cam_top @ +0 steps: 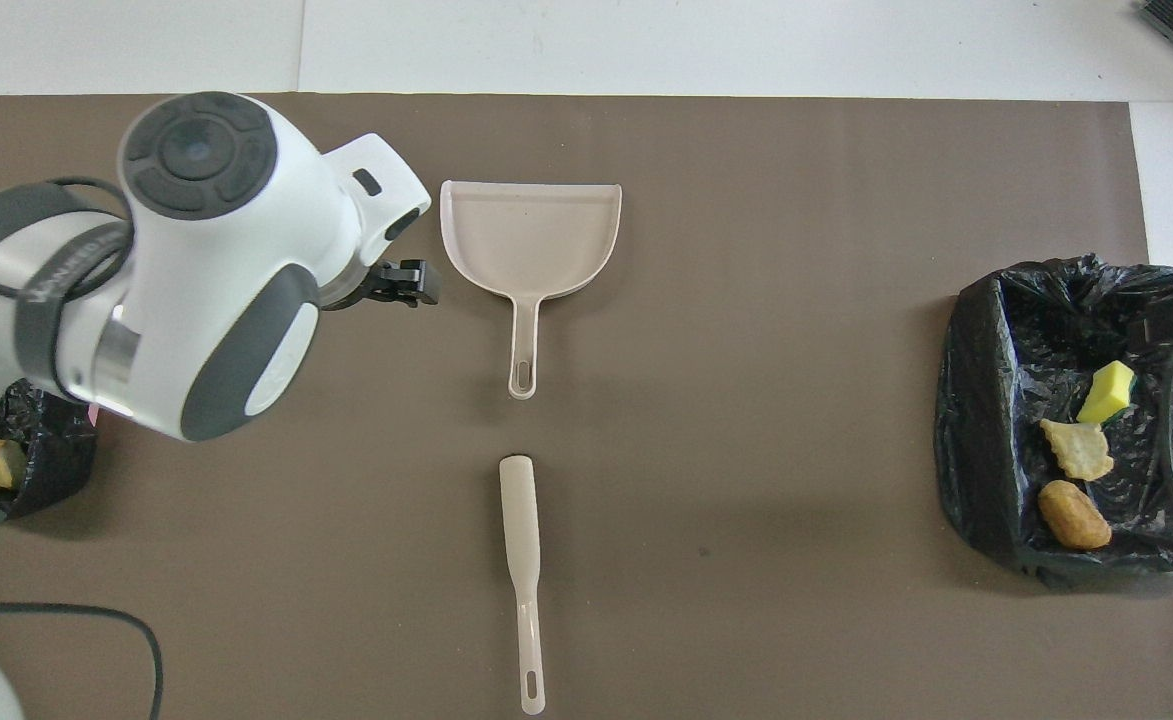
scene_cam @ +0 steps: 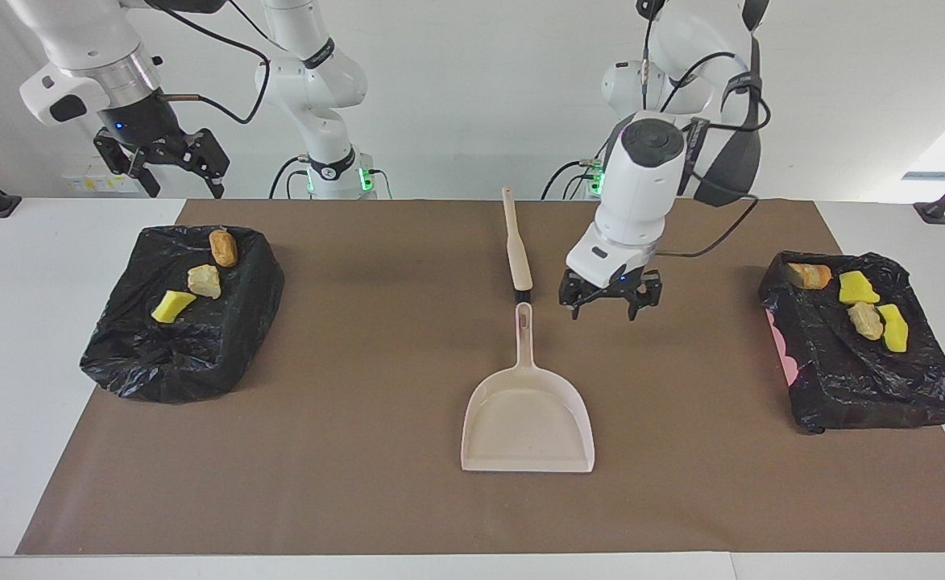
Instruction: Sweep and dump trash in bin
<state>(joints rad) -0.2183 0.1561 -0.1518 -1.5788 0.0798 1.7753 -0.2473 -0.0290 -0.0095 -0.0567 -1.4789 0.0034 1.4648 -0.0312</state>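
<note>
Left gripper (scene_cam: pixel 610 304): fingers spread, holding nothing, raised over the brown mat (scene_cam: pixel 359 483) beside the dustpan (scene_cam: pixel 528 419) handle | Right gripper (scene_cam: pixel 172 165): spread, waiting above the mat's corner | Trash (scene_cam: pixel 198 278): in the black-lined bins (scene_cam: pixel 174 354) at both mat ends | Brush (scene_cam: pixel 516 242): at mid-mat.

dustpan (scene_cam: pixel 528 419): beige
brush (scene_cam: pixel 516 250): beige
mat (scene_cam: pixel 359 387): plain brown
bin liners (scene_cam: pixel 186 322): glossy black
trash (scene_cam: pixel 172 305): yellow, tan, orange-brown
</note>
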